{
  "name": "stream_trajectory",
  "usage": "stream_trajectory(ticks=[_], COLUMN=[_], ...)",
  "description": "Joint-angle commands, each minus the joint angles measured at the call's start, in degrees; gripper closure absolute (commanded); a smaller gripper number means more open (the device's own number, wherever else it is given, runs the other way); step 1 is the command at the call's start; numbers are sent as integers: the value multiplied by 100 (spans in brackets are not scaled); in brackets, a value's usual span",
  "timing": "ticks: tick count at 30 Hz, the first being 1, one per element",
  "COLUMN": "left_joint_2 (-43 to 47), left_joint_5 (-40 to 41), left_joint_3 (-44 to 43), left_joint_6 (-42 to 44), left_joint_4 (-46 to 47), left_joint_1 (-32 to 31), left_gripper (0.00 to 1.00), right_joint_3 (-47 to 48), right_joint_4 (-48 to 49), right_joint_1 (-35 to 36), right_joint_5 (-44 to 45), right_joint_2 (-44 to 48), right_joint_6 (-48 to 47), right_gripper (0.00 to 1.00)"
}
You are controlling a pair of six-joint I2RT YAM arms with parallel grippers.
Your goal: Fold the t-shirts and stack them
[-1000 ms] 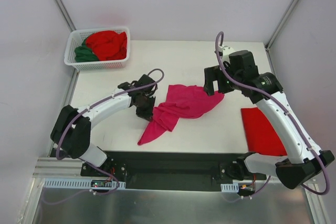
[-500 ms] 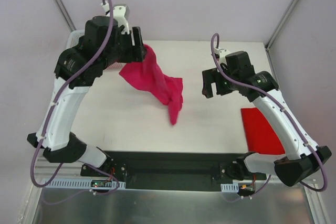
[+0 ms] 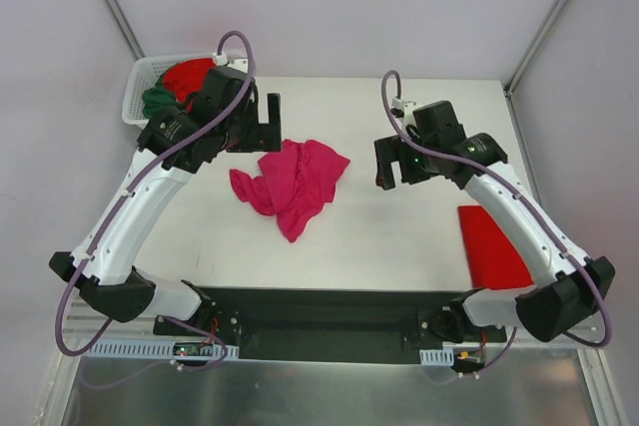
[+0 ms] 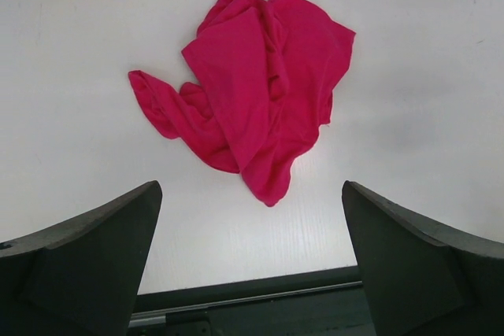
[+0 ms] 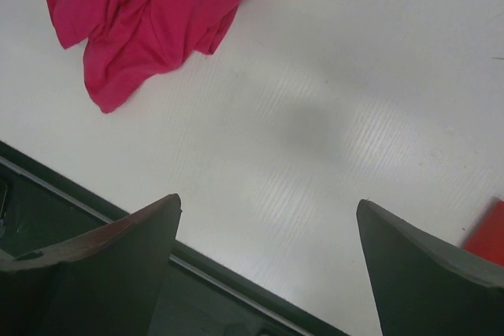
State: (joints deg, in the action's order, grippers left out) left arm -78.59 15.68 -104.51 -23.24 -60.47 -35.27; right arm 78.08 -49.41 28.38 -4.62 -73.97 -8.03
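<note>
A magenta-pink t-shirt lies crumpled in a heap on the white table, held by nothing. My left gripper hangs open above its far-left side; in the left wrist view the t-shirt lies ahead of the wide-apart left gripper. To the right of the heap my right gripper is open and empty. In its wrist view the t-shirt is at the upper left, clear of the right gripper. A folded red t-shirt lies flat at the table's right.
A white lattice basket at the back left corner holds a red t-shirt and a dark green one, partly hidden by my left arm. A black rail runs along the near edge. Grey walls enclose the table.
My left gripper lifted the magenta t-shirt up and back, then opened; the t-shirt dropped into a crumpled heap at mid-table. The right gripper drifted slightly left and stayed open.
</note>
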Motion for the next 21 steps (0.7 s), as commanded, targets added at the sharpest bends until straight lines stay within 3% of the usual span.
stream_trajectory(ticks=[1,4,9,15,21], left_joint_2=[-322,-473,-630,-1368,-2185], left_joint_5=[478,402,-1319,-1559,-2991], left_joint_3=[228,1000,2599,2567,2050], left_joint_6=[110,258,154,575,909], left_joint_4=[193,859,2519,2961,3647], left_joint_1=[64,299,1468,1997,2331], left_gripper=[1,1,1,0,1], right_joint_3=[268,987,2164,2703,2835], right_joint_4=[931,898,696,713,687], right_joint_1=[106,159,212,185,98], right_joint_5=[-21,-82,-109,-241,-48], right_joint_2=[-650,-1659,-2893,-3650,-3914], right_joint_6=[74,188,337,539,645], right_gripper=[4,3,1,2,8])
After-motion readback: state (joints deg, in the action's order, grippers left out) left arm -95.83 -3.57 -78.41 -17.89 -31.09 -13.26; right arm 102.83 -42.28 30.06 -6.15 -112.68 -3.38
